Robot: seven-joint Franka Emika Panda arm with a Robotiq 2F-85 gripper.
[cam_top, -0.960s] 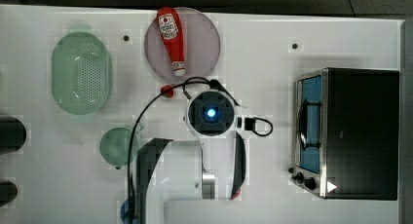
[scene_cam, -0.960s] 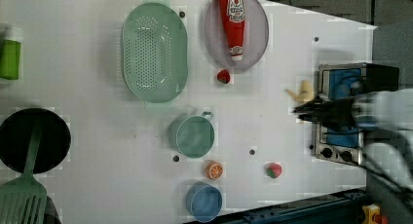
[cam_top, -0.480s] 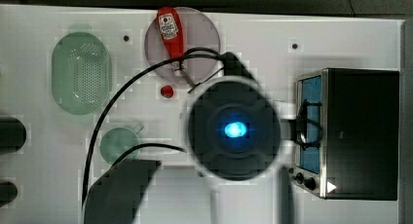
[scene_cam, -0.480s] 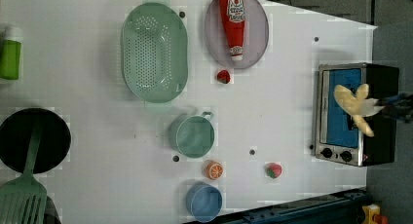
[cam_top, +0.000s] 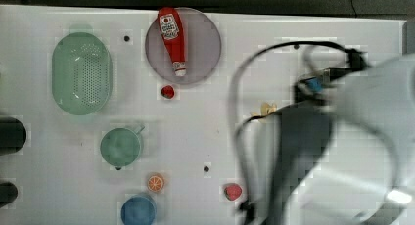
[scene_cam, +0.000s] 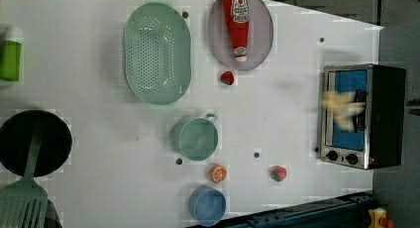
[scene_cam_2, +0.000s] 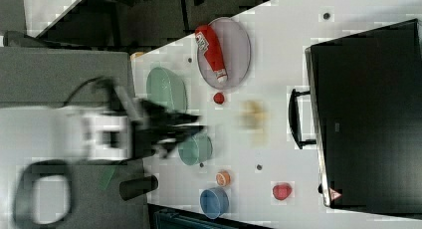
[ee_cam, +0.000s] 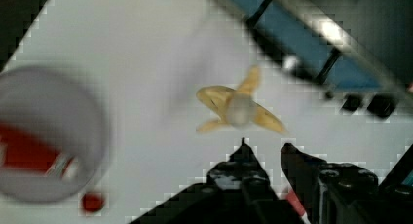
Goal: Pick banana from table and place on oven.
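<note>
In the right view, the claw [ee_cam: 263, 149] sits at nine o'clock, a little spread, pinching nothing. The banana [scene_cam_2: 254, 120] is loose over the tabletop [scene_cam_2: 278, 64] near the middle. The oven [scene_cam_2: 368, 114] is at three o'clock. A rushed grab could knock the banana away.

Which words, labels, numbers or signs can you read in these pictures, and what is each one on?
No text can be read.
Ketchup bottle: a white label with dark print, too blurred to read.
Oven: a small red warning triangle at one top corner, its symbol too small to make out.
</note>
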